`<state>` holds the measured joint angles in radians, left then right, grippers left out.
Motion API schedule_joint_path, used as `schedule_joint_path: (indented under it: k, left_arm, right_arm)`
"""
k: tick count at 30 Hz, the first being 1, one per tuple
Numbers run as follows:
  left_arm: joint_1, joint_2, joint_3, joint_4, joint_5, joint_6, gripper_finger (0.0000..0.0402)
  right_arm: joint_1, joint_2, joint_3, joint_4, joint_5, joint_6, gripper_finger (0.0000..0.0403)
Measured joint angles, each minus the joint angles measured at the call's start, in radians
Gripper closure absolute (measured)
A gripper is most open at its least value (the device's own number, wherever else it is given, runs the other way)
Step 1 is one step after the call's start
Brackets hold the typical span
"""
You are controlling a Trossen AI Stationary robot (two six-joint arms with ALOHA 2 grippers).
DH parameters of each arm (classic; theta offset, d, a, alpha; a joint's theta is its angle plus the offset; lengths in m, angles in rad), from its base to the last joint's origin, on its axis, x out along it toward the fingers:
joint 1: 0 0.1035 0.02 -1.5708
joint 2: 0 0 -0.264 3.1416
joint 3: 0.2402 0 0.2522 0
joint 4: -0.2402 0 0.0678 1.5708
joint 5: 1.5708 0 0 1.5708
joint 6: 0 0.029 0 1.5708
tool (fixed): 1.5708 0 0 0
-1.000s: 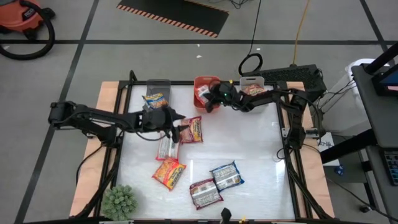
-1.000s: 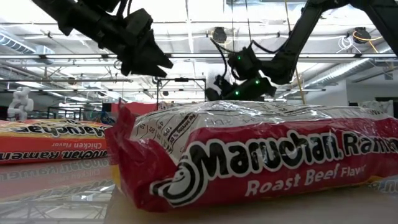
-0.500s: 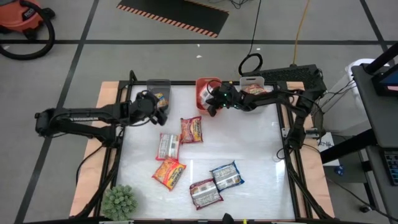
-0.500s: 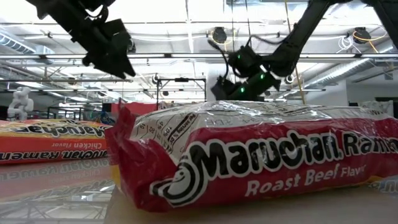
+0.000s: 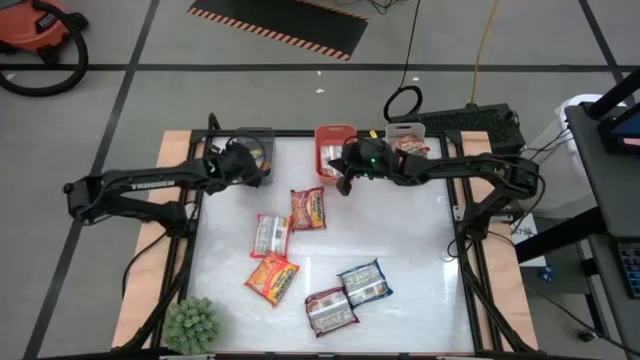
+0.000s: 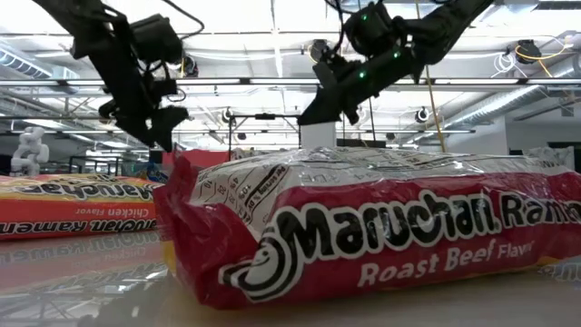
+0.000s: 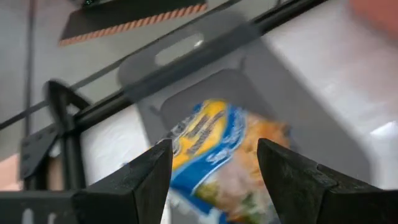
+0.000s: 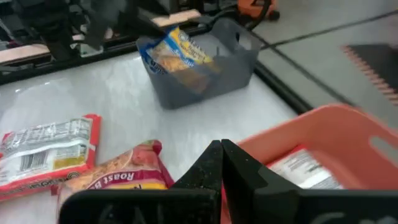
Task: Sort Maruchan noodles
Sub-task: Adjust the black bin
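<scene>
Packets (image 5: 316, 275) lie scattered on the table (image 5: 400, 240); one blue-yellow packet (image 7: 214, 155) sits in the grey bin (image 5: 254, 146). The left gripper (image 5: 252, 170) hovers beside that bin, jaws apart and empty. The right gripper (image 5: 345, 183), jaws closed and empty, hangs at the orange bin (image 5: 330, 150).

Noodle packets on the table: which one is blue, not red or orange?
The blue packet toward the table's near right, touching a red-silver packet. The other four loose packets are red or orange.
</scene>
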<state>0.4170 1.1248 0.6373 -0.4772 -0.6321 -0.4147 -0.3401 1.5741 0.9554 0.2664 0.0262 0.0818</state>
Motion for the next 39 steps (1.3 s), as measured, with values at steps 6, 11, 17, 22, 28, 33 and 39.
schedule_joint_path:
  k: [6, 11, 17, 22, 28, 33, 39]
  left_arm:
    - [0.021, 0.081, 0.000, -0.023, -0.010, -0.026, 0.0172]
    - [0.025, 0.129, 0.000, -0.016, -0.001, -0.027, 0.0239]
    - [0.050, 0.170, 0.000, -0.025, -0.001, -0.027, 0.0317]
    - [0.046, 0.193, 0.000, 0.028, 0.075, -0.002, 0.0336]
    - [-0.009, 0.183, 0.000, 0.089, 0.105, 0.076, 0.0337]
    - [-0.039, 0.129, 0.010, 0.035, 0.011, 0.059, 0.0337]
    - [0.020, 0.094, 0.013, -0.180, -0.118, -0.055, 0.0337]
  right_arm:
    - [0.008, -0.012, 0.000, -0.032, 0.028, -0.031, 0.0403]
    - [0.008, -0.012, 0.000, -0.039, 0.029, -0.045, 0.0403]
    - [0.008, -0.012, 0.000, -0.040, 0.029, -0.053, 0.0403]
    - [0.008, -0.012, 0.000, -0.040, 0.030, -0.067, 0.0403]
    - [0.007, -0.012, 0.000, -0.031, 0.030, -0.072, 0.0403]
    - [0.006, -0.012, 0.000, -0.032, 0.030, -0.079, 0.0403]
    - [0.006, -0.012, 0.000, -0.032, 0.029, -0.078, 0.0403]
